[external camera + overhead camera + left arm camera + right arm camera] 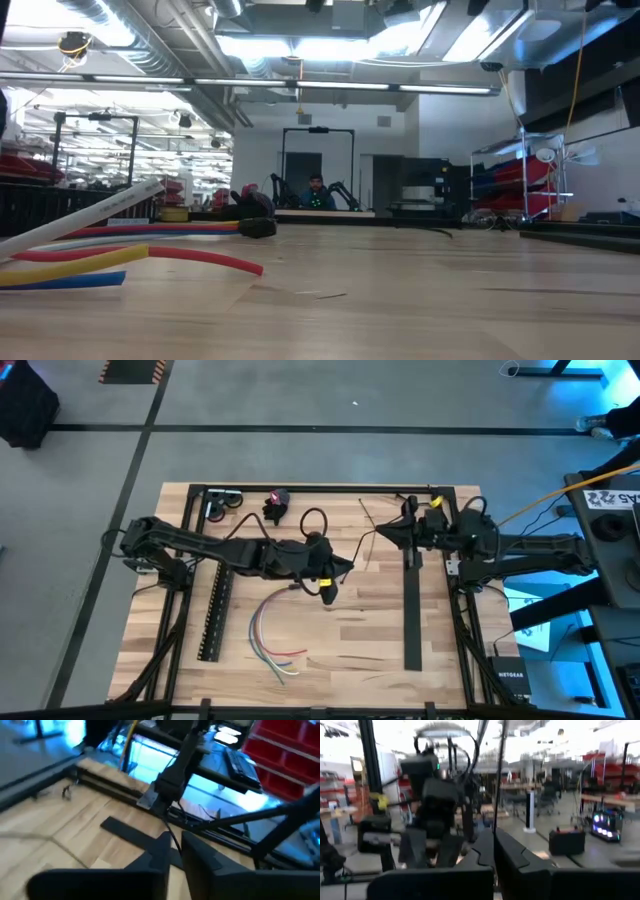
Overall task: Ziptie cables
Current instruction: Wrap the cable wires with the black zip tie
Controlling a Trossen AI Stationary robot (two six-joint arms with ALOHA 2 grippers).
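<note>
Cables lie loose on the bench, lower centre-left of the high view: white, red, green, yellow strands curving from near the left hand down to splayed free ends at lower centre. Long axis runs roughly top to bottom of that frame, bowed leftward. In the low view the coloured strands fill the left side, flat on the wood.

Left hand hovers at mid-frame, just up and right of the cables' upper end, clearly the nearer arm; its wrist view shows the two fingers nearly together, a thin dark strip seen between them, likely a zip tie. Right hand sits upper right of centre, well apart from the cables; a thin dark strip seems pinched there, likely a zip tie, but cannot tell for sure.

Black slotted bar lies just left of the cables, another dark bar to the right; open wood between them and below gives room to move.
</note>
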